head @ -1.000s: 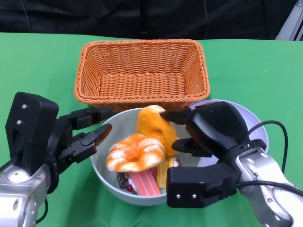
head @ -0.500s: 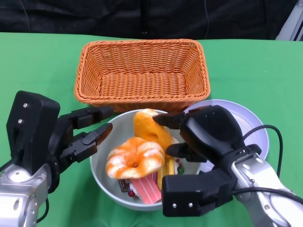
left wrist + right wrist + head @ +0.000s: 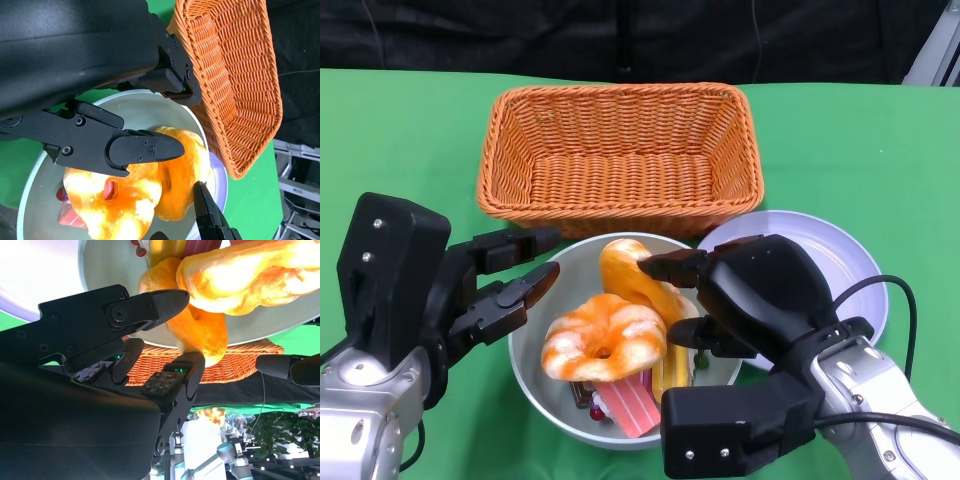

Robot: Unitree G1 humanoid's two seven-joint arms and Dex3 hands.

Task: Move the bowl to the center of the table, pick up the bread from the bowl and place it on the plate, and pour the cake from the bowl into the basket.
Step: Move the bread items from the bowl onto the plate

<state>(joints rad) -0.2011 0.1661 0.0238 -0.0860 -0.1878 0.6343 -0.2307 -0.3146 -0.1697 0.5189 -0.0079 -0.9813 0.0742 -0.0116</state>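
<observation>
My right hand reaches into the bowl, its fingers still open around the long golden bread; my right wrist view shows what the head view half hides, a fingertip on each side of that bread. My left hand sits at the bowl's far-left rim, fingers parted and holding nothing; whether they touch the rim I cannot tell. In the bowl with the bread lie a glazed ring-shaped bun and, mostly buried under it, a pink cake slice. My right hand covers the near edge of the plate, which sits just right of the bowl. Beyond both stands the basket. Since a second ago my right hand has moved left and the bread has too, tilting lower toward the bun, and the bowl has shifted slightly left.
</observation>
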